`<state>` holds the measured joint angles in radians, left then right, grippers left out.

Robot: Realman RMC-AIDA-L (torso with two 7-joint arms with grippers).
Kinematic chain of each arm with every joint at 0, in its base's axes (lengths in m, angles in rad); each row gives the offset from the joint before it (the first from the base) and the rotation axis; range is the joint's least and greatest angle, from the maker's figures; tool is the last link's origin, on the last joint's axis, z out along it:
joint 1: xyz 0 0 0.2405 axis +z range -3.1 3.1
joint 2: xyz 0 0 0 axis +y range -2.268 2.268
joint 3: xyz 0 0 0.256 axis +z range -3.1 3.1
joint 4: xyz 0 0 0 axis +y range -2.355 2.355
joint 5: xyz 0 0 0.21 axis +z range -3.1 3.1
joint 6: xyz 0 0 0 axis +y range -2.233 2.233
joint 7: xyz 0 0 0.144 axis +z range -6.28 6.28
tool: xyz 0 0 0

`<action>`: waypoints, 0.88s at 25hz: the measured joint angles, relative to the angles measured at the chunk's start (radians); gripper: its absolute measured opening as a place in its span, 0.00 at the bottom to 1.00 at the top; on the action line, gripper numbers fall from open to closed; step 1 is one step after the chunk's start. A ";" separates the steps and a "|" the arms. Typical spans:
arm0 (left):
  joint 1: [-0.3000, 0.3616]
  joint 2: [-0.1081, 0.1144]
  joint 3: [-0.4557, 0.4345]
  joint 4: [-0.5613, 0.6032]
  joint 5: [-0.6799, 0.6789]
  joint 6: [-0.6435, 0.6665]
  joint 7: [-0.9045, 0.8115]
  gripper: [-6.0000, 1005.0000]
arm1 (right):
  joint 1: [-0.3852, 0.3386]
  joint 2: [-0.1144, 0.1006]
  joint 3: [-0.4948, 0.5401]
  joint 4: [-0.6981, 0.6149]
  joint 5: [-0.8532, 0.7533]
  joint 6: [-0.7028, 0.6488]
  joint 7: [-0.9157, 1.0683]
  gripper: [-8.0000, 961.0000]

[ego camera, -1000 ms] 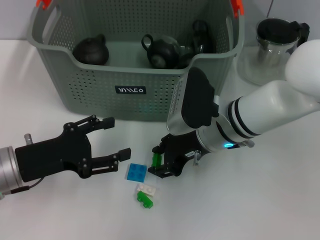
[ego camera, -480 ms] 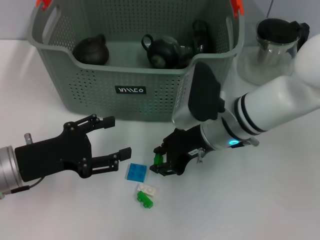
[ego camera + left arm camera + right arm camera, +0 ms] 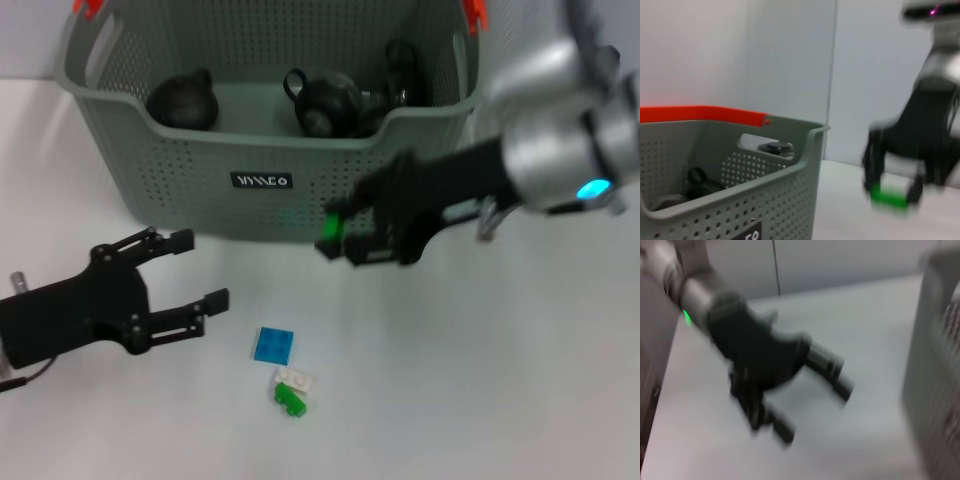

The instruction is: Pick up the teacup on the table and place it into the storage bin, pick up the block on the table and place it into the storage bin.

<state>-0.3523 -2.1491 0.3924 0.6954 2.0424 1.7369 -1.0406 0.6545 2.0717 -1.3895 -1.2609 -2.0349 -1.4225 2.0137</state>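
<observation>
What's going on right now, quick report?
Right gripper shut on green block, raised beside storage bin. Left gripper open, idle over table. Blue block on table.

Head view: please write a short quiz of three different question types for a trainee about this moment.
1. True or false: the right end effector holds a green block off the table, in front of the storage bin.
2. Multiple choice: what colour is the flat square block lying on the table? A) red B) blue C) yellow
3. Fill in: the left end effector is ____ and holds nothing.

Key: 1 true; 2 B; 3 open
</observation>
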 joint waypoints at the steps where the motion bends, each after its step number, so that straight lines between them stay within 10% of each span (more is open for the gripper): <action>1: 0.004 0.001 -0.011 0.002 0.002 0.004 0.001 0.83 | -0.001 0.004 0.046 -0.062 0.001 -0.044 0.021 0.45; 10: 0.005 0.004 -0.029 0.007 0.004 0.012 0.005 0.83 | 0.225 0.015 0.471 -0.159 -0.035 -0.100 0.144 0.46; 22: -0.001 0.007 -0.029 0.007 0.001 0.022 -0.008 0.82 | 0.284 0.016 0.447 -0.045 -0.259 0.041 0.137 0.62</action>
<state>-0.3530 -2.1419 0.3634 0.7021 2.0437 1.7585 -1.0486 0.9390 2.0873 -0.9421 -1.3056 -2.2938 -1.3819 2.1504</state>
